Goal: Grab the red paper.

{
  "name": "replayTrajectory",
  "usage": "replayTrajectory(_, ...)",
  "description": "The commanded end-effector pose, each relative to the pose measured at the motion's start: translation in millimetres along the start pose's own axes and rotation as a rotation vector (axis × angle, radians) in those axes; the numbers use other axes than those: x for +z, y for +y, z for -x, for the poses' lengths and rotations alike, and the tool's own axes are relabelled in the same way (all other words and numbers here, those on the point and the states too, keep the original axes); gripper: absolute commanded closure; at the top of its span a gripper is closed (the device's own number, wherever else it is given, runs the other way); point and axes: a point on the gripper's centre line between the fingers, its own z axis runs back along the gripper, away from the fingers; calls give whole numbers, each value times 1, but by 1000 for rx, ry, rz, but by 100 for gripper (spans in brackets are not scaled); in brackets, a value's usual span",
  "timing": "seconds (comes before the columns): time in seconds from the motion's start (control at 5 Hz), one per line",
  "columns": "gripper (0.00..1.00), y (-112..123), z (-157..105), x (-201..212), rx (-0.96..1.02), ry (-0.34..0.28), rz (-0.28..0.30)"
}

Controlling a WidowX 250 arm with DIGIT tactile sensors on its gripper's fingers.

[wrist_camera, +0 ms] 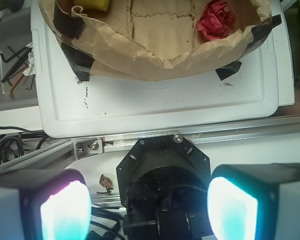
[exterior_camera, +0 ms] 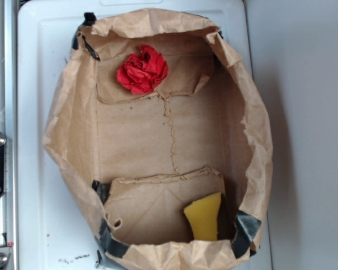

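- Here, in the wrist view, the end effector point(wrist_camera: 147, 210) stands wide apart and holds nothing; its two pads point(wrist_camera: 65, 212) glow pale cyan at the bottom edge.
- It hangs above the robot's black base point(wrist_camera: 162, 172), well apart from the brown paper bag point(wrist_camera: 155, 57).
- The bag lies open on a white tray point(wrist_camera: 160, 107).
- The red paper point(exterior_camera: 142, 70), a crumpled rose-like wad, rests inside the bag near one end.
- A yellow wedge point(exterior_camera: 205, 217) lies at the bag's opposite end.
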Motion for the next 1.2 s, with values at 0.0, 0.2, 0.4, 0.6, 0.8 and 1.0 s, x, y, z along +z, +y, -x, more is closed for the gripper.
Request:
replayTrajectory(0.0, 0, 0, 0, 0, 0, 0, 0)
replayTrajectory(0.2, 0, -9, -30, -8, 51, 19, -22)
replayTrajectory(0.4, 0, -11, -52, -21, 106, -19, -43)
replayTrajectory(0.6, 0, -9, -72, -34, 138, -84, -49)
replayTrajectory(0.8, 0, -3, -91, -45, 217, -128, -58)
replayTrajectory(1.0, 0, 6, -114, -58, 316, -147, -79)
